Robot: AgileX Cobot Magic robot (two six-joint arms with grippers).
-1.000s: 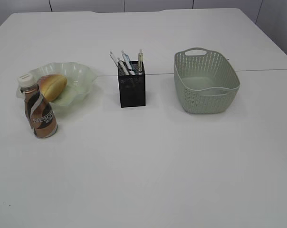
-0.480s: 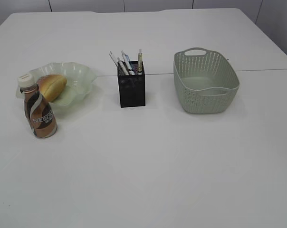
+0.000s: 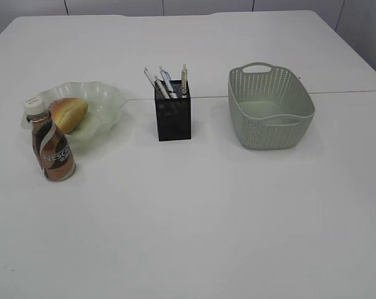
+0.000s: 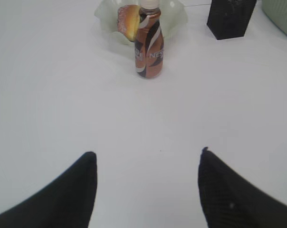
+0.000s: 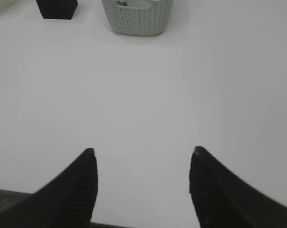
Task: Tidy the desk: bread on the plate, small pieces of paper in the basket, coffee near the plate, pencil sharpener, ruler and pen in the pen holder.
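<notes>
Exterior view has everything lined up across the far half of the tabletop [image 3: 194, 218]. Over at 9 o'clock sits the plate [image 3: 107, 99], pale green with a wavy rim, and the bread [image 3: 68, 114] is lying in it, golden-brown. The coffee [image 3: 51, 148] stands upright just beside the plate's near edge, at about 7 o'clock from the bread, white cap on. Toward 12 o'clock is the pen holder [image 3: 173, 118], a black mesh cup with several pens [image 3: 166, 81] poking out the top at a slant; can't make out a ruler or sharpener among them from here. Out at 2 o'clock is the basket [image 3: 272, 128], grey-green, well apart from the pen holder.

Left wrist view: the left tool [image 4: 148, 154] has its two dark fingers spread wide over bare tabletop, nothing between them. Straight ahead at 12 o'clock is the coffee, with the bread and plate right behind it, and the pen holder off at 1 o'clock.

Right wrist view: the right tool [image 5: 142, 154] is the same deal, fingers spread apart and pinching nothing. The basket is at 12 o'clock, and something small and lumpy [image 5: 121, 3] peeks over its rim on the inside, too small to say for sure that it's the paper. The pen holder's base shows at 11 o'clock.
</notes>
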